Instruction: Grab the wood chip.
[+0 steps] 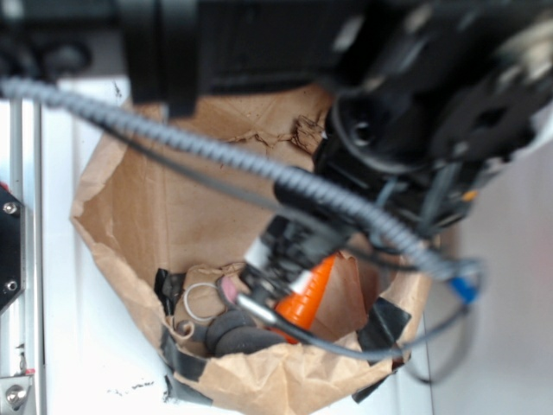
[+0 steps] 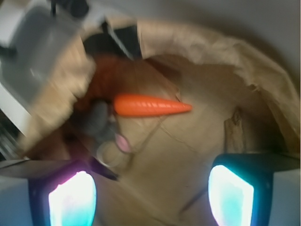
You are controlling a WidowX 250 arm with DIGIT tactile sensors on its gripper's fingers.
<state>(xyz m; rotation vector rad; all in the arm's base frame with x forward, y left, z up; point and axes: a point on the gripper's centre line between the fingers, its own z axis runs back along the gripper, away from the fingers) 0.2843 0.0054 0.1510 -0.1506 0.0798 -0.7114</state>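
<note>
No readable writing showing anywhere. Torn paper bag (image 1: 147, 199) lying open on white table (image 1: 60, 346), rim ragged, black tape at near edge. Gripper (image 2: 150, 188) hanging inside bag, jaws spread wide, gripping nothing, bare paper floor lying between them. Carrot (image 2: 151, 105) lying toward bag's near wall. Wood chip (image 2: 235, 133) resting just above right finger (image 2: 230, 195), apart from carrot.

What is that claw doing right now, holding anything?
Gripper: open, holding nothing; the wood chip lies ahead, just above its right finger.
</note>
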